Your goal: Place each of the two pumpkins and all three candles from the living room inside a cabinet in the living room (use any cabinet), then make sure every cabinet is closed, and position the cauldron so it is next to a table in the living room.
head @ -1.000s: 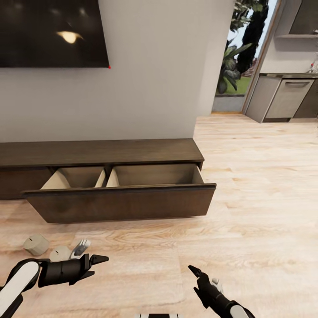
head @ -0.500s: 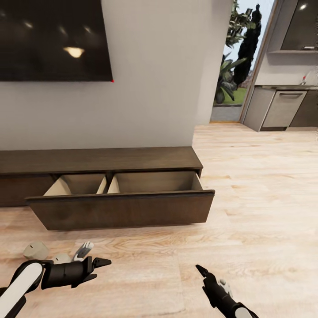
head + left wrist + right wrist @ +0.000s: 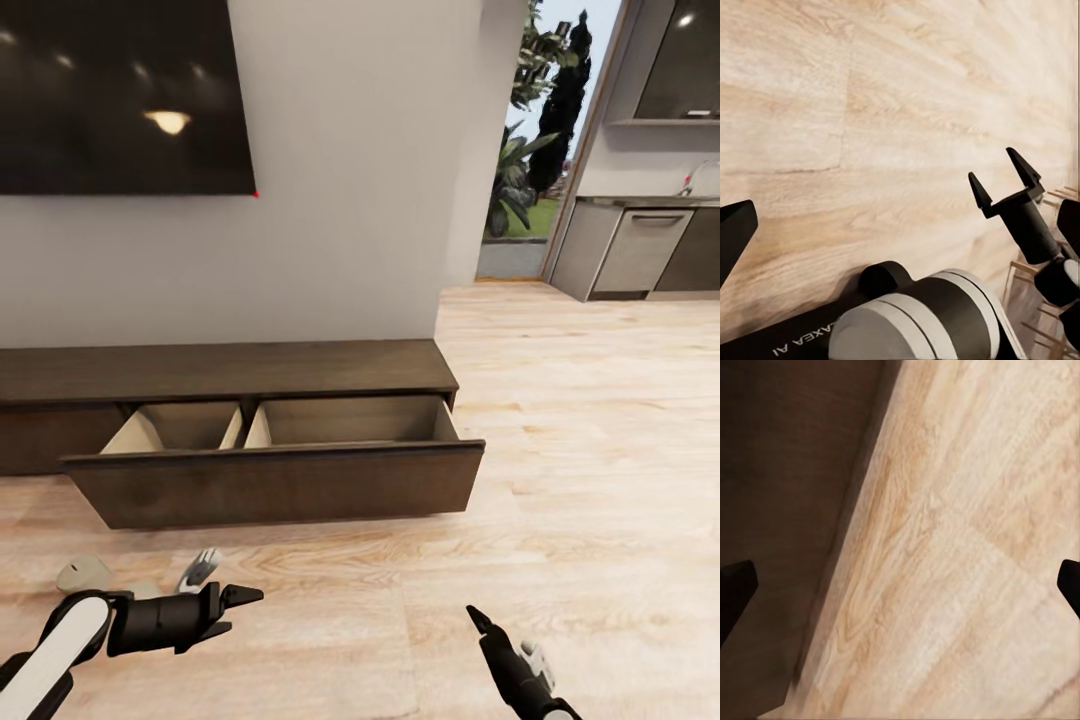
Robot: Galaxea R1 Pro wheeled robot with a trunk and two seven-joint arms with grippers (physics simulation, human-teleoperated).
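The cabinet is a long, low, dark brown unit against the wall. Its wide drawer is pulled out, and the two beige compartments look empty. One grey-beige candle sits on the floor in front of the drawer's left end. A second candle peeks out from behind my left arm. My left gripper hovers open above the floor, just right of the candles. My right gripper is open over bare floor. The pumpkins and cauldron are out of view.
A small pale pronged part of my left arm shows beside the candles. A dark TV hangs above the cabinet. Past the wall corner, wood floor runs to a kitchen with grey units and a doorway with plants.
The whole view has shifted, so the camera moved: the cabinet and candles sit slightly lower in the picture. Both grippers stay open and the drawer stays out.
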